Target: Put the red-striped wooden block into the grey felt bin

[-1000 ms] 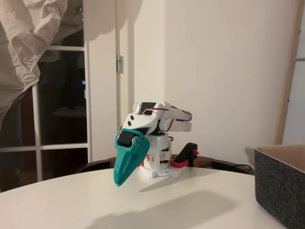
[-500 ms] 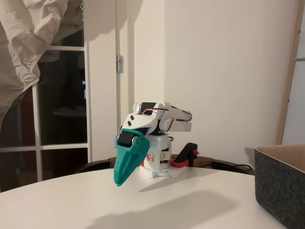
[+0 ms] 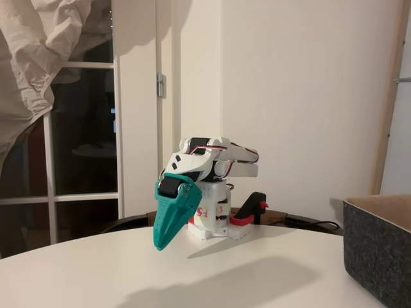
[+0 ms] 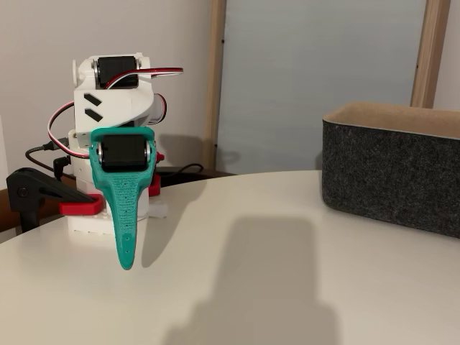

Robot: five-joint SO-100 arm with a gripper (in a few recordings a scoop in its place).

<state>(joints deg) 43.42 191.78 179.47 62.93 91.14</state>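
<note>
We are observing the grey felt bin (image 4: 392,172) standing well right of the tilted teal gripper (image 4: 126,262), its jaws pressed together, contents hidden.
</note>
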